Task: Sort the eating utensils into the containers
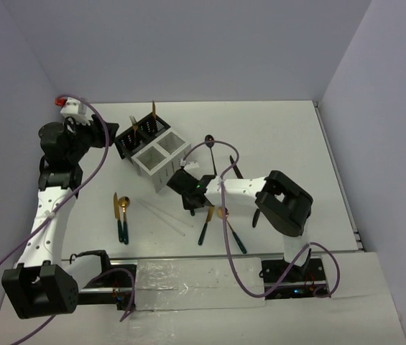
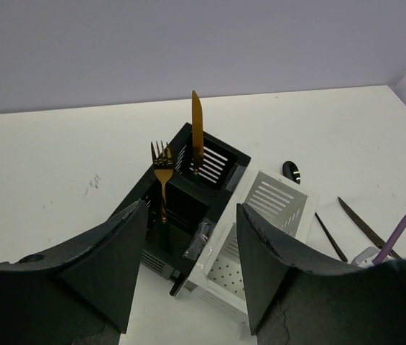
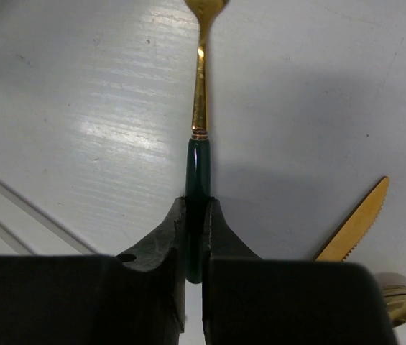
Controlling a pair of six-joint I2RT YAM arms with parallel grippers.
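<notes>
One black box [image 1: 125, 146], one white box [image 1: 156, 172], two chopsticks [image 1: 163, 213], seven gold-headed utensils [image 1: 121, 210], two inside the black box.

Fork [image 2: 162, 162], knife [image 2: 197, 129] in rear box [image 2: 217, 167]

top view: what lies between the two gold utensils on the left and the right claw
Only the two white chopsticks, lying diagonally between the gold pair and the right claw. The top view shows it.
</notes>
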